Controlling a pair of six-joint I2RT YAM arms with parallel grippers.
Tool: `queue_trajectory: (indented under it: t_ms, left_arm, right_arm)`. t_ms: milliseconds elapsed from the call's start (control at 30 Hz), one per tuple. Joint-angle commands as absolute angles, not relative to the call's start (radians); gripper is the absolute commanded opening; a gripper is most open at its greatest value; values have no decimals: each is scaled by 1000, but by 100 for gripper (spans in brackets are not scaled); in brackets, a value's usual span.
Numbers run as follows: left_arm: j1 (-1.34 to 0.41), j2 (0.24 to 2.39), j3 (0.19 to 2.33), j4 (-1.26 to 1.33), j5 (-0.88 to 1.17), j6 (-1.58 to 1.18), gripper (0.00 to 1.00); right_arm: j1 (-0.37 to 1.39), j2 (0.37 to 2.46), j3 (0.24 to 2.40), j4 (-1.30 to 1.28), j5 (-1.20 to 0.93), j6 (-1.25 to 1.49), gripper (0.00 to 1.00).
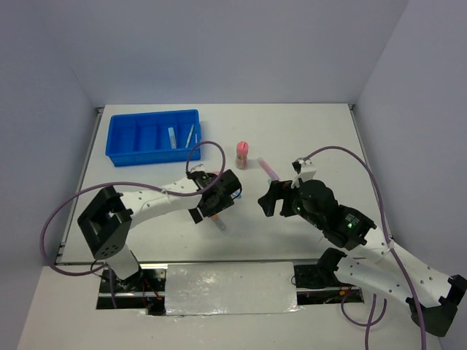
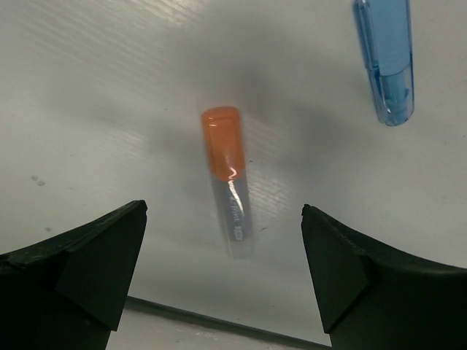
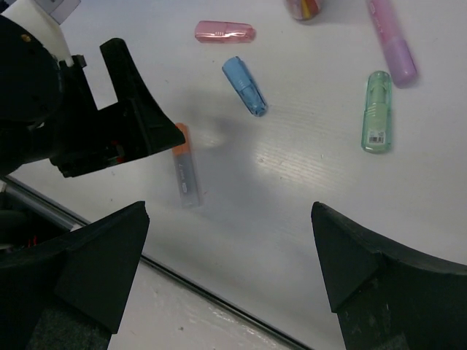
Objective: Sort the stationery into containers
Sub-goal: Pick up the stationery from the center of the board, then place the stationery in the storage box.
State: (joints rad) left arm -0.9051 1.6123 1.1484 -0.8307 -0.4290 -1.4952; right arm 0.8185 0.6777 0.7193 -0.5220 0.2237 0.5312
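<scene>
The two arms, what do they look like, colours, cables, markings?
The left arm and right arm have white links and black joints. The left claw and right claw each have two black wedge-shaped fingers. A purple cable trails along each arm. Small green lights dot the right arm's black wrist.

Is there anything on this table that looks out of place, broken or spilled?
Nothing looks broken or spilled. Only untidy: the orange-capped stick, blue stick, pink stick and green stick lie scattered at different angles on the table, outside the blue tray.
</scene>
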Motion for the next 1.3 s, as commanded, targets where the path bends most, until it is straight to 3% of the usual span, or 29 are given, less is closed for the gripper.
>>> queue_trajectory:
  t_ms: [0,200,467,500,533,633,733,800,833,867,1033,1167,1200,1267]
  left_arm:
    - [-917,1672,1230,-897,-425,-1575,99]
    - [-925,1775,1200,-845,-357,-1562,97]
    - [-925,1819,1193,-835,-361,-1548,85]
    - [-927,1841,1198,-831,-356,-1540,80]
    - [-927,1850,1201,-834,-353,-1533,67]
    - [-923,1861,1184,-810,-339,-1523,53]
    - [-910,1842,1141,-787,-339,-1510,49]
    - [-894,1816,1108,-759,-334,-1480,29]
    - [-875,1801,1098,-758,-344,-1451,8]
    - [-865,1758,1089,-738,-357,-1415,0]
    - [-753,1652,1193,-713,-569,-1012,0]
    - [-638,1660,1397,-666,-682,-634,0]
    - [-594,1673,1432,-640,-757,-512,7]
    - [-546,1724,1514,-579,-795,-386,8]
  right_arm:
    - [818,673,716,-520,207,560,100]
    - [819,683,713,-525,190,548,100]
    - [819,678,695,-500,184,545,100]
    - [818,680,690,-497,181,545,100]
    - [818,680,689,-494,178,545,100]
    - [821,686,695,-500,175,540,100]
    - [821,673,698,-505,175,534,100]
    - [819,666,696,-503,175,532,100]
    - [819,658,695,-503,175,532,100]
    - [821,657,695,-500,173,531,100]
    - [821,647,683,-482,155,522,100]
    - [821,663,670,-442,127,509,100]
    - [819,667,667,-434,115,506,100]
    - [821,681,667,-416,103,505,100]
